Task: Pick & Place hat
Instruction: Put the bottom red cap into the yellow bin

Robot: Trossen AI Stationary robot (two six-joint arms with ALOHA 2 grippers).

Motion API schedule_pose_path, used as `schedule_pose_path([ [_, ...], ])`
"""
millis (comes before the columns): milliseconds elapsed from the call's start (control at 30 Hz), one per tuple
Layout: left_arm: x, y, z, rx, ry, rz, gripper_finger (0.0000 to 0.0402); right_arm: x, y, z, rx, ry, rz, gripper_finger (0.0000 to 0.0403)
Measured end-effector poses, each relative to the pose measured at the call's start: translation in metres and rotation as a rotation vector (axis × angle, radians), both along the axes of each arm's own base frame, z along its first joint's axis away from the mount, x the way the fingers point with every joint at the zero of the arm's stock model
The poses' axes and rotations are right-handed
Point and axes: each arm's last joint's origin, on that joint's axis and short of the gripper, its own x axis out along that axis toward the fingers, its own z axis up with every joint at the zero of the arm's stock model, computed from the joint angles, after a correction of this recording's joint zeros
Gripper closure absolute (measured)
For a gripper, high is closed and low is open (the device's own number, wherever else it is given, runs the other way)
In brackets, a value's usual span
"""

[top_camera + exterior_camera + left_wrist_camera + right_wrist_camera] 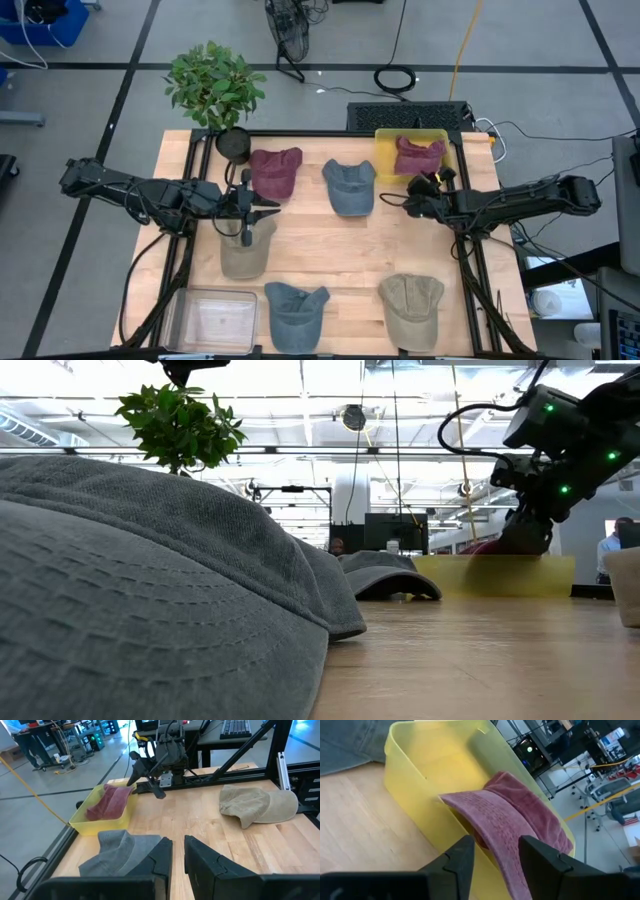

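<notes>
The maroon hat (520,815) lies draped in the yellow bin (427,770), soft, light and floppy, best pinched at its stiffer brim, while the right gripper (495,852) hovers with jaws released and the left gripper (178,857) waits nearly clenched, empty.

In the low view, a grey cap (150,590) fills the foreground, blurred and cut off by the left and bottom edges, hiding most of the surface (480,660). The yellow bin (495,575) is blurred there, and the maroon hat (485,546) inside barely peeks above its rim. In the high view, the clear tray (212,320) lies just above the bottom edge.
</notes>
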Motion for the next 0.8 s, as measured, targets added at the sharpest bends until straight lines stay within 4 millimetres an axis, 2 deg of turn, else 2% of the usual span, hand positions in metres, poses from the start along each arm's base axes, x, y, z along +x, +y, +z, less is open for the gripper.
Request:
schedule_pose_path([
  [333, 0.0, 0.0, 0.0, -0.003, 0.0, 0.001, 0.0346, 0.0, -0.001, -0.001, 0.025, -0.003, 0.001, 0.0269],
  [800, 0.0, 0.0, 0.0, 0.001, -0.002, 0.0, 0.0346, -0.006, -0.021, -0.001, 0.052, -0.019, -0.138, 0.0269],
])
